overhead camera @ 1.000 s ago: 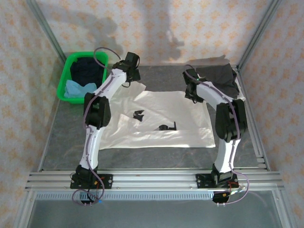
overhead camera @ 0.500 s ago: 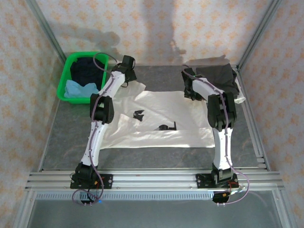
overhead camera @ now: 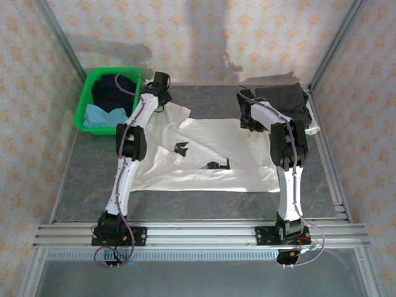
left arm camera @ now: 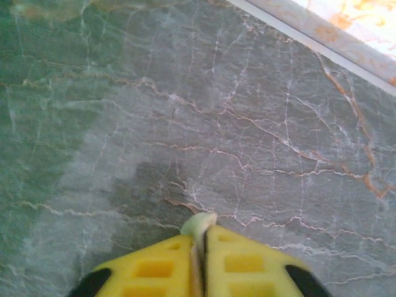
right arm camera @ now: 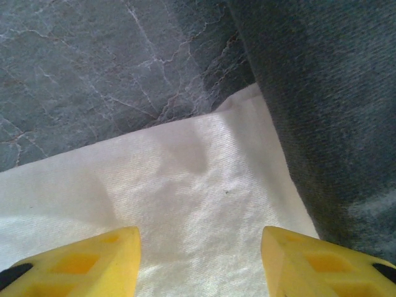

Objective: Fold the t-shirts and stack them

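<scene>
The off-white t-shirt (overhead camera: 210, 158) lies spread across the middle of the table (overhead camera: 93, 179), front down towards me, one sleeve reaching to the far left. Two small black prints (overhead camera: 180, 148) sit on it. From the overhead camera I can't tell whether they are lettering or a logo, as they are too small to read.

My left gripper (left arm camera: 201, 232) is at that far-left sleeve. On its wrist camera the yellow fingers (left arm camera: 154, 269) are clenched tight, with a small nub of pale cloth pinched between the tips and bare tabletop beyond. My right gripper (right arm camera: 199, 235) hangs over the shirt's far right corner with its jaws spread wide and nothing between them. The weave of the white cloth shows below.

Just beside that corner lies the dark grey t-shirt (right arm camera: 322, 93), its edge lapping over the white one. From above it is a folded heap in the far right corner of the table.

At the far left stands a green basket (overhead camera: 83, 117) holding the dark navy t-shirt (overhead camera: 111, 90) and the light blue t-shirt (overhead camera: 102, 116).

The tabletop is dark grey, marble-patterned, with pale and rusty veins. Aluminium rails (overhead camera: 185, 235) frame it, and the walls (overhead camera: 204, 37) around carry cream paper with a repeating orange floral motif.
</scene>
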Action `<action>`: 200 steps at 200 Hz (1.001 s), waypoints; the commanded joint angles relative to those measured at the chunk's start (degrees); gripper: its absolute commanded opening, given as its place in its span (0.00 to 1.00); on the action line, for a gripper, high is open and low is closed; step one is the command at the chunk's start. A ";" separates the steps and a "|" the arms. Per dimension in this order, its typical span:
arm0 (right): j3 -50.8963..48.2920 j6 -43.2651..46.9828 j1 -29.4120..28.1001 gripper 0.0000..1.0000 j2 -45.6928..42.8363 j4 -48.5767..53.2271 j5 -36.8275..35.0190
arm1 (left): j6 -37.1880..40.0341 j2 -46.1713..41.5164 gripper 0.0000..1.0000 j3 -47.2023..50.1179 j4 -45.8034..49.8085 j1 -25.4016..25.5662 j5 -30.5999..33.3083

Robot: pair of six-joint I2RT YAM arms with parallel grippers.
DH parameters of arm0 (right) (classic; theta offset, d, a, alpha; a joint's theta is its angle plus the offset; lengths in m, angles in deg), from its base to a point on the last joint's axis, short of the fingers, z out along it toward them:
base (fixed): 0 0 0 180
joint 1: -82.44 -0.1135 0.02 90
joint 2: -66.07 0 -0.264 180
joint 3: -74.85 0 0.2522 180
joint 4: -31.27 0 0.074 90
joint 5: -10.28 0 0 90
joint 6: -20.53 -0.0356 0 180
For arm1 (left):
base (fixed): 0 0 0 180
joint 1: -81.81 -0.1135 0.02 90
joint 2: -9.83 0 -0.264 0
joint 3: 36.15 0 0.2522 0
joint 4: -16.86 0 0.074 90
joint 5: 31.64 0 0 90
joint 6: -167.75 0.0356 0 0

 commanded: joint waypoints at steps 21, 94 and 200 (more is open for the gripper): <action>0.24 -0.81 0.34 0.44 0.45 -0.14 6.41 | 2.37 -6.40 0.00 -0.43 6.86 -0.31 -2.95; -10.46 -2.63 -2.80 0.17 -4.75 -4.76 15.45 | 9.69 -33.88 0.00 27.55 4.25 -0.24 -3.94; 1.68 2.61 -1.81 0.50 -4.57 4.87 -0.50 | 13.31 -39.91 0.00 37.52 4.24 -0.17 -2.45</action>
